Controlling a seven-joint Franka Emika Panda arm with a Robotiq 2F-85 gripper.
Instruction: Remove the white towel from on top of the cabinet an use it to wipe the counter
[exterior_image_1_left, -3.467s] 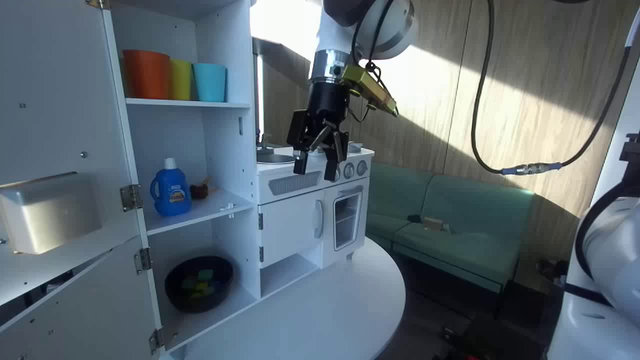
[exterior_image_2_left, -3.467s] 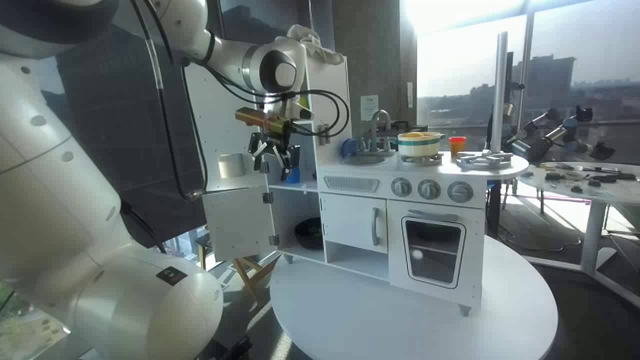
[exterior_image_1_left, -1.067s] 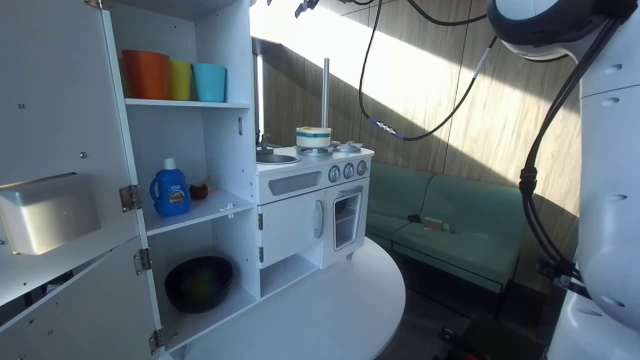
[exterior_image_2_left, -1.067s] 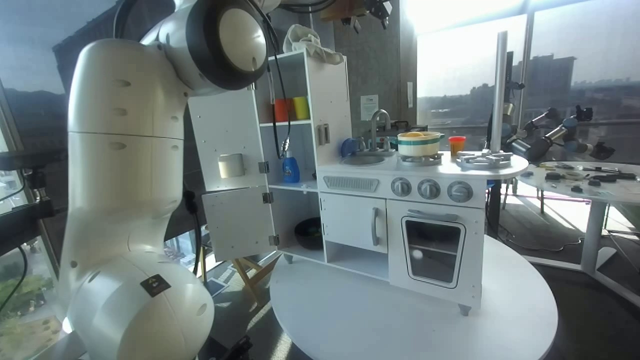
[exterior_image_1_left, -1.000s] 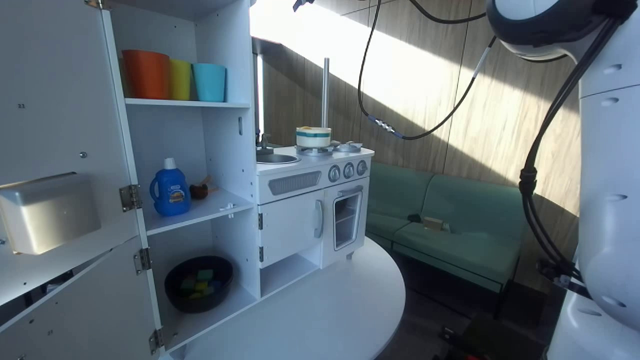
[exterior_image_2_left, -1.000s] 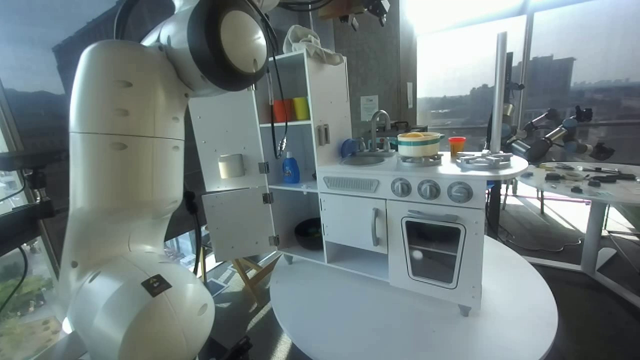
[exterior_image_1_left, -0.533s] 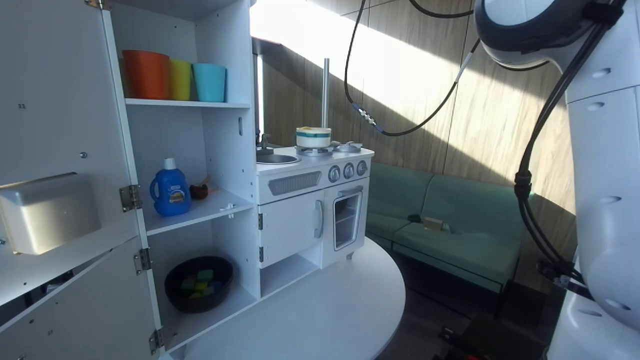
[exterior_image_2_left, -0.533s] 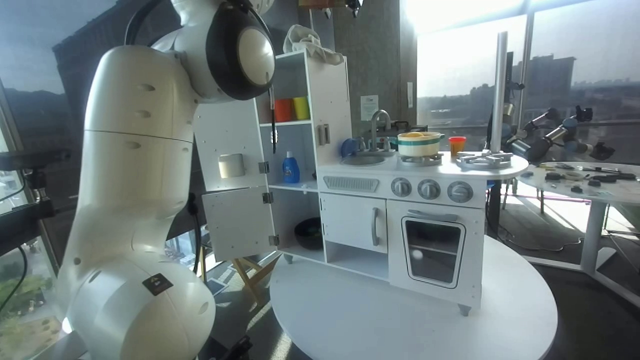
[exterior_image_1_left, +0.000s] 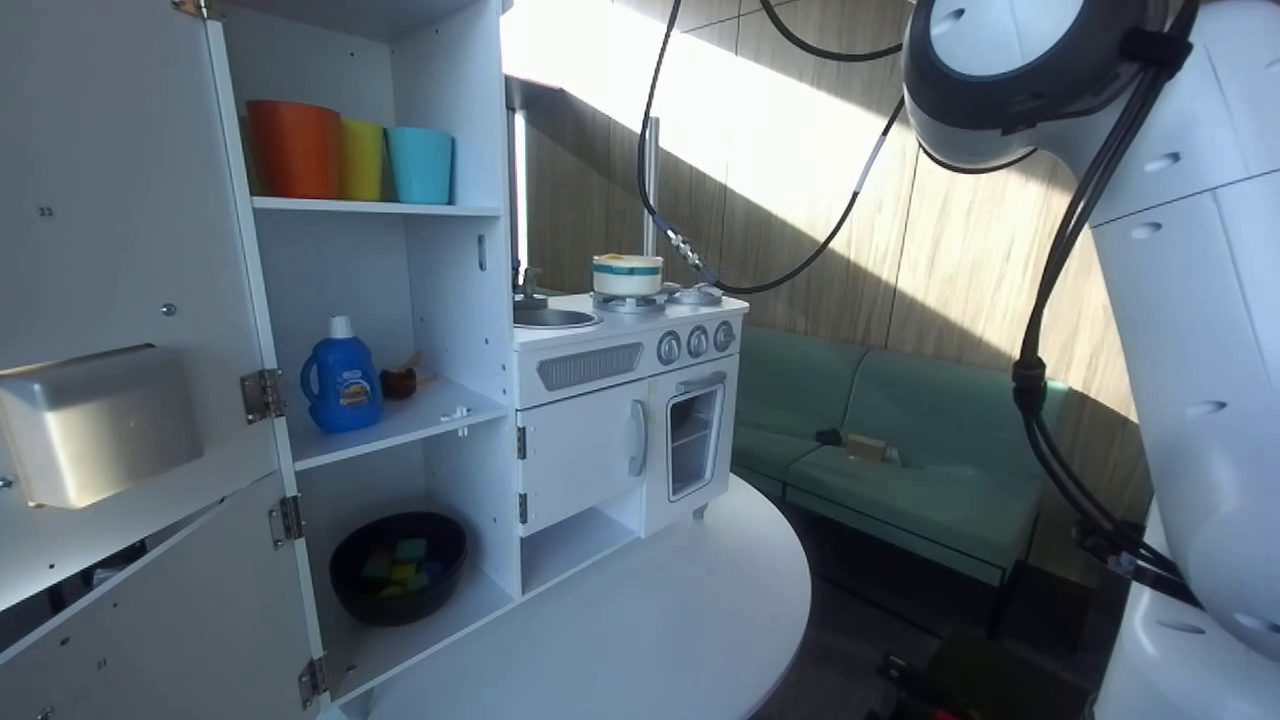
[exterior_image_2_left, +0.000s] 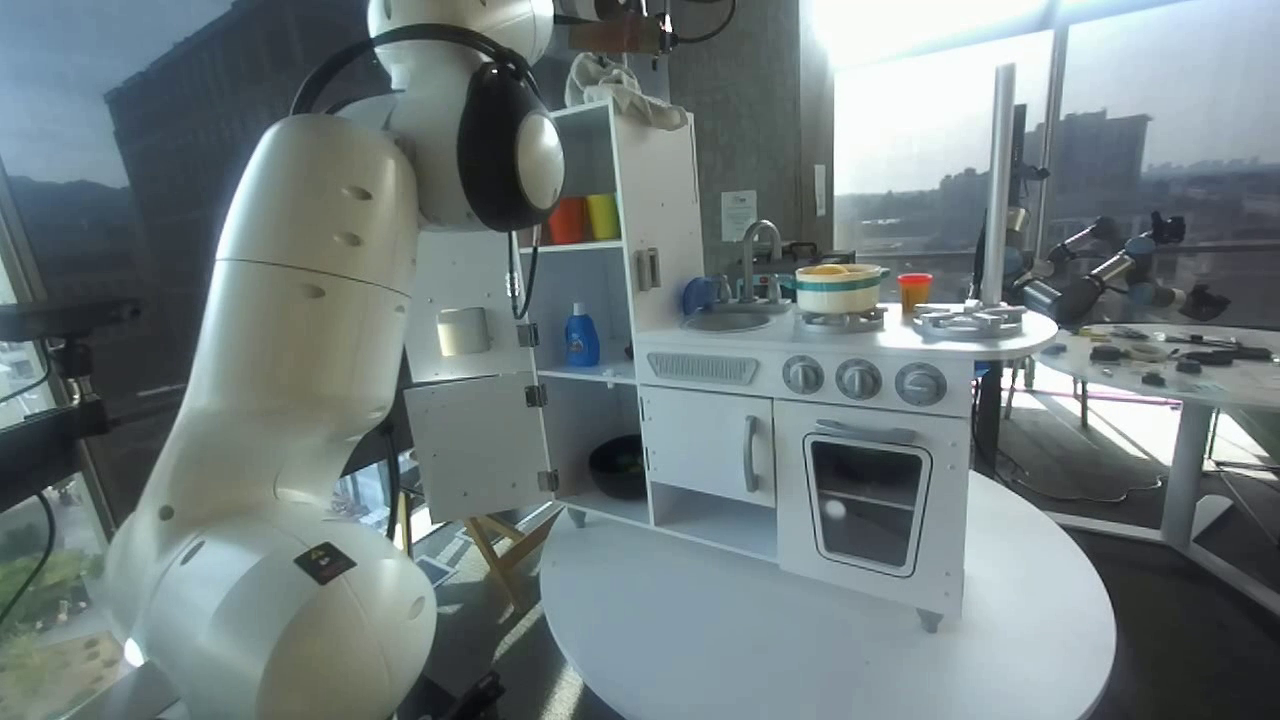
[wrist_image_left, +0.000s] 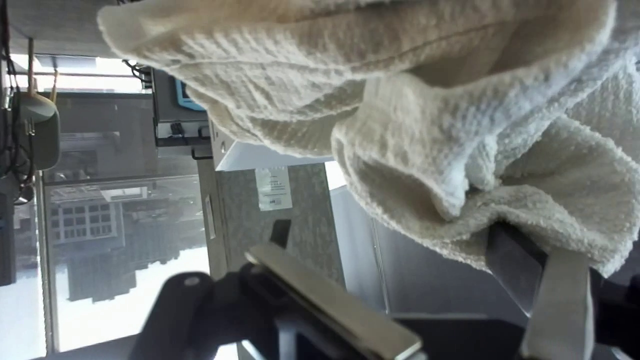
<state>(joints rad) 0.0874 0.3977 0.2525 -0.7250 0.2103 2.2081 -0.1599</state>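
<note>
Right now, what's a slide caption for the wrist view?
Gripper open at the edge of the rumpled white towel, a paper sheet posted beyond.

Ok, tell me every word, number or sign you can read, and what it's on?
None clear enough to read.
Blue bottle: label too blurred.
White paper on the wall: print too small.
Black sticker on the robot arm: markings too small.
Cabinet doors: marks too blurred.

Wears a glossy white shell (exterior_image_2_left: 310, 340), curved and seamed, dotted with small oval dimples (exterior_image_1_left: 1146, 230). Shows a black band (exterior_image_2_left: 490, 145) around a pale round cap (exterior_image_2_left: 541, 160). Bears a dark, yellow-marked, four-cornered sticker (exterior_image_2_left: 325, 563). Carries black cables (exterior_image_1_left: 1034, 340), strapped together in places. Ends in a black gripper (wrist_image_left: 395, 249) with flat silver bars (wrist_image_left: 560, 310).
</note>
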